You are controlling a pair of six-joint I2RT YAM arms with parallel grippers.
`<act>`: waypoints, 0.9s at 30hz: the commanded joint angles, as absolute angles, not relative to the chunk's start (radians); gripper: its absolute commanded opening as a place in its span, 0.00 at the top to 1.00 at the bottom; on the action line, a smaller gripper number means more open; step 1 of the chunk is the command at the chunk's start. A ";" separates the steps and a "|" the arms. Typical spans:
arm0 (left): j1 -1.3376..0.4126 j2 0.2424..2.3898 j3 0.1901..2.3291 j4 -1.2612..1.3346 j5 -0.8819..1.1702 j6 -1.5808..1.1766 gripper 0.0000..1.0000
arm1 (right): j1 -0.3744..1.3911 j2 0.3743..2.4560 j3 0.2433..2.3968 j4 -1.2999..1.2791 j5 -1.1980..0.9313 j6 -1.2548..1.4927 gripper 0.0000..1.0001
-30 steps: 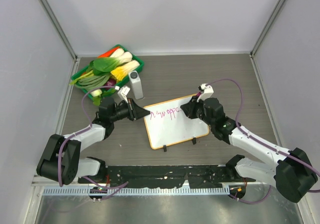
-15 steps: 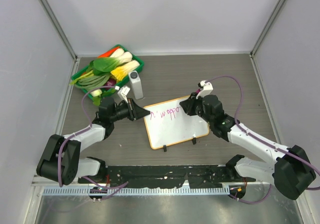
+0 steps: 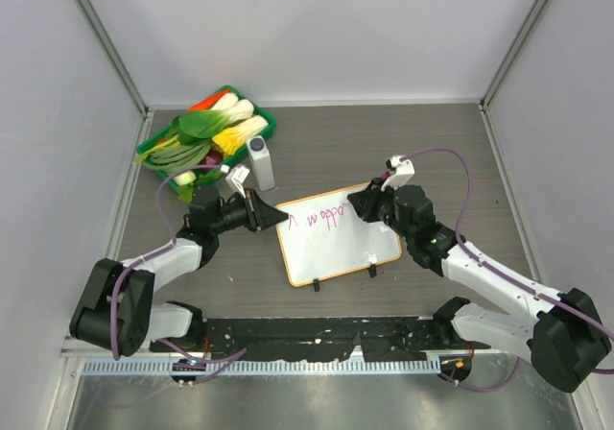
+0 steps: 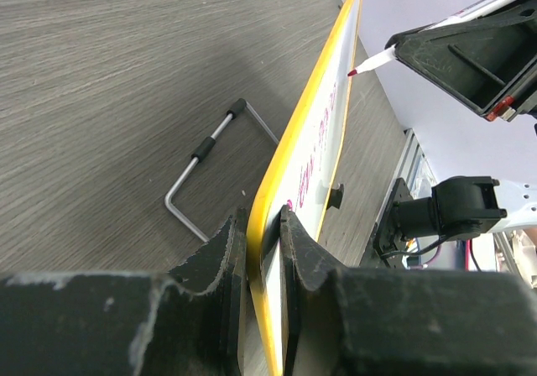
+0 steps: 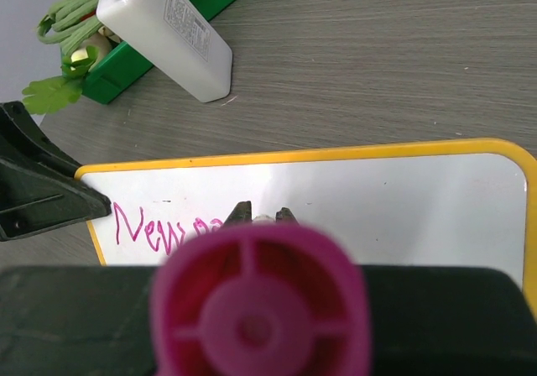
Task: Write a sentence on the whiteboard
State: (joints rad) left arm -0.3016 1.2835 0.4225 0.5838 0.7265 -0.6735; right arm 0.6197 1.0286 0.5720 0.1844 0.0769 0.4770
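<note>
The whiteboard (image 3: 341, 240), white with an orange frame and two black clip feet, lies at the table's middle. My left gripper (image 3: 280, 217) is shut on its left corner; the left wrist view shows the orange edge (image 4: 289, 183) pinched between the jaws. My right gripper (image 3: 357, 205) is shut on a pink marker (image 5: 260, 309), its tip (image 4: 352, 72) at the end of the writing. The sentence (image 3: 321, 218) reads "New oppo" in pink; in the right wrist view "New" (image 5: 149, 227) shows and the marker's end hides the rest.
A green tray (image 3: 257, 126) of toy vegetables sits at the back left. A white bottle (image 3: 260, 162) lies beside it, near the board's top-left corner. A bent metal stand (image 4: 201, 149) lies on the table behind the board.
The right gripper with the marker has shifted along the first line. The left gripper holds still.
</note>
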 commanded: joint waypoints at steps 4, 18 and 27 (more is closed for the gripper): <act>-0.313 1.272 0.422 0.529 0.676 -0.592 1.00 | 0.617 1.055 0.574 0.233 0.130 0.474 0.99; -0.313 1.278 0.425 0.531 0.678 -0.594 1.00 | 0.615 1.026 0.548 0.161 0.137 0.468 0.99; -0.313 1.279 0.425 0.531 0.678 -0.594 1.00 | 0.617 1.011 0.515 0.140 0.095 0.480 0.99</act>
State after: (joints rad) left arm -0.3038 1.2778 0.4225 0.5774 0.7231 -0.6724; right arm 0.6197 1.0267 0.5373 0.1669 0.0982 0.4778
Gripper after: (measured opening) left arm 0.187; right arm 0.183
